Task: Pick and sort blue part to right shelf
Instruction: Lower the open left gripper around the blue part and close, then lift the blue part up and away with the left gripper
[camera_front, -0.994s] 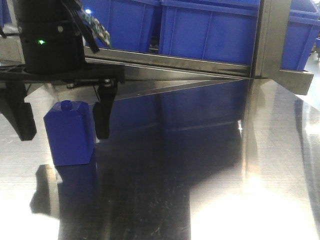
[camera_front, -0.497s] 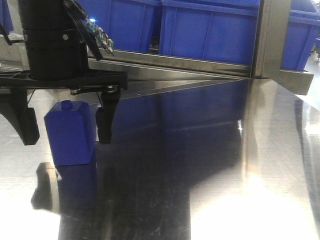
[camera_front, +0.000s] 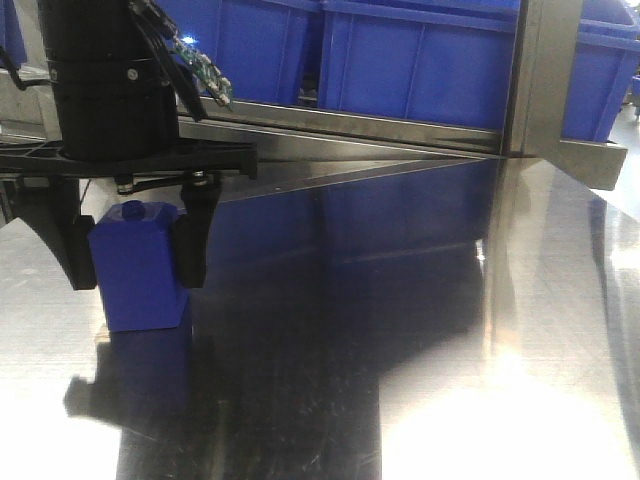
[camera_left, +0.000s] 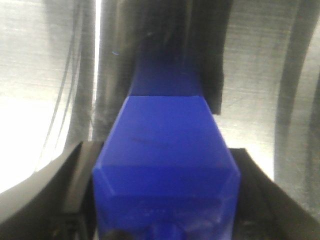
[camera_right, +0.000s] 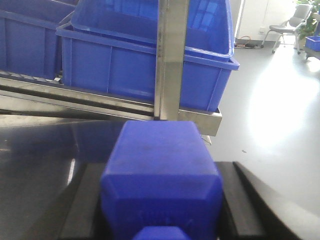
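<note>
Blue part (camera_right: 161, 180) is being clamped between the right gripper's (camera_right: 161, 167) fingers, just before the shelf (camera_right: 170, 60) with its bins (camera_right: 125, 70). A studded block (camera_front: 140, 285) on the steel table (camera_front: 420, 360) is being squeezed by the left gripper (camera_front: 135, 262). Bright floor (camera_right: 280, 125) is being seen rightward.

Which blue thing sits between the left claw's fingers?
The little blue block with a round bump on top, standing on the shiny table. The big blue bins sit behind it on the shelf.
</note>
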